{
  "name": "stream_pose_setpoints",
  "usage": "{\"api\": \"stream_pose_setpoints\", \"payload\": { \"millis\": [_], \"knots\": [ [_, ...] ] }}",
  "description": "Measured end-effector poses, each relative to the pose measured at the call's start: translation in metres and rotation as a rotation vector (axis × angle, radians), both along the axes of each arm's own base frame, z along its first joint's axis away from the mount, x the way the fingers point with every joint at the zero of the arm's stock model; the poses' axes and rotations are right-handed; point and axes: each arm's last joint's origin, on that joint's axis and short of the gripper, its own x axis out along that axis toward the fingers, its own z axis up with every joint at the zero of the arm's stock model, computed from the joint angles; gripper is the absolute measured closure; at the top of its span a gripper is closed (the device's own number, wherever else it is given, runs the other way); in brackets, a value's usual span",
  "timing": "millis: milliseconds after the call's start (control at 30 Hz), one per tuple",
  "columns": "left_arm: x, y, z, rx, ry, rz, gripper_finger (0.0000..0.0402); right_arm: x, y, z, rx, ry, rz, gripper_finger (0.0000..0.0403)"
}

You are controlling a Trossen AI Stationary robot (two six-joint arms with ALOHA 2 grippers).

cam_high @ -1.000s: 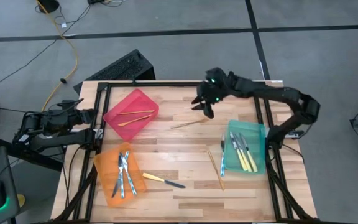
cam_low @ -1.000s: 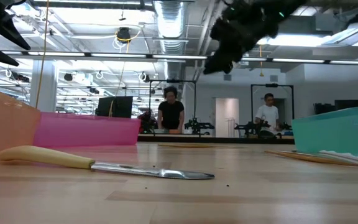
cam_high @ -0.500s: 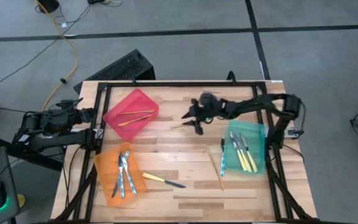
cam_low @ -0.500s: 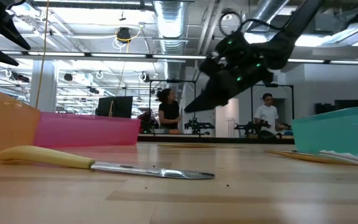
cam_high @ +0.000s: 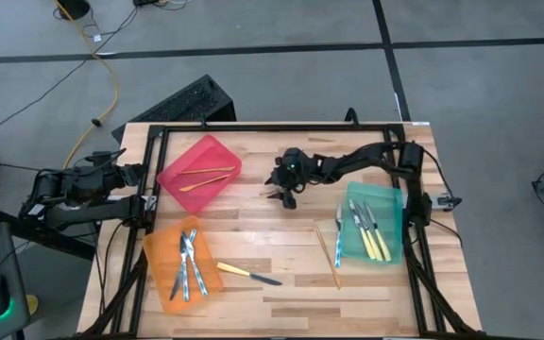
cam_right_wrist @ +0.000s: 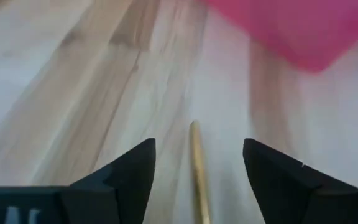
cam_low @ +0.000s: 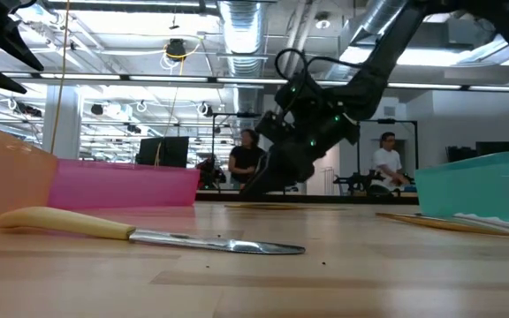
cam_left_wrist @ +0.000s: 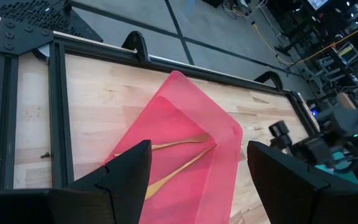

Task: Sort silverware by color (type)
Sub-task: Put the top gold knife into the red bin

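Right hand (cam_high: 280,189) is hanging low over mid-worktop, fingers (cam_right_wrist: 129,171) spread wide, straddling a gold utensil (cam_right_wrist: 198,174) lying on the wood; nothing gripped. Left hand (cam_left_wrist: 191,180) is waiting wide open at the worktop's (cam_high: 281,250) left edge, beside the red bin (cam_high: 199,170) holding two gold pieces (cam_high: 206,178). Silvery-blue pieces are sitting in the orange bin (cam_high: 179,264), yellow-handled ones in the green bin (cam_high: 374,223). A yellow-handled knife (cam_high: 248,274) and another gold piece (cam_high: 327,255) are lying loose. Two people (cam_low: 247,163) are standing in the room behind.

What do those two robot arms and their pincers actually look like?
Both arms are dark, nearly black, built of jointed segments. The right gripper shows small green lights on its wrist; the left gripper has none visible. Each ends in two black, wedge-shaped fingers.
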Motion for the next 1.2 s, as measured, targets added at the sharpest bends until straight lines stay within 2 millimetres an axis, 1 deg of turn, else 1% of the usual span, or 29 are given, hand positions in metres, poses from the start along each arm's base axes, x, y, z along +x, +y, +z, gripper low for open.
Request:
{"api": "stream_pose_setpoints", "payload": {
  "millis": [200,300,400,500,633,667,700,800,867,967,1200],
  "knots": [
    [0.000,0.000,0.000,0.004,0.001,0.004,0.0155,0.001,-0.002,-0.031,0.036,0.061,-0.013,0.0138],
    [0.000,0.000,0.000,0.004,0.001,0.006,0.0155,0.001,-0.004,-0.046,0.044,0.101,-0.066,0.0155],
    [0.000,0.000,0.000,-0.003,-0.007,0.012,0.0155,0.000,-0.003,-0.048,0.006,0.148,-0.122,0.0204],
    [0.000,0.000,0.000,0.000,-0.009,0.020,0.0155,-0.001,-0.004,-0.049,-0.025,0.160,-0.137,0.0273],
    [0.000,0.001,0.000,0.006,-0.008,0.030,0.0155,-0.001,-0.005,-0.048,-0.023,0.158,-0.161,0.0367],
    [0.000,0.001,0.000,0.006,-0.009,0.030,0.0155,-0.001,-0.005,-0.048,-0.021,0.159,-0.164,0.0380],
    [0.000,0.001,0.000,0.006,-0.008,0.030,0.0155,-0.001,-0.005,-0.048,-0.019,0.159,-0.165,0.0384],
    [-0.001,0.001,0.000,0.006,-0.006,0.030,0.0155,0.000,-0.001,-0.048,0.008,0.150,-0.193,0.0382],
    [-0.001,0.001,0.000,0.005,0.001,0.031,0.0155,0.002,0.001,-0.044,0.033,0.129,-0.220,0.0383],
    [-0.001,0.001,-0.001,0.005,0.003,0.031,0.0155,0.004,0.006,-0.031,0.046,0.088,-0.236,0.0390],
    [-0.001,0.001,-0.001,0.006,0.004,0.032,0.0155,0.000,0.009,0.017,0.047,0.003,-0.257,0.0396]
  ]
}}
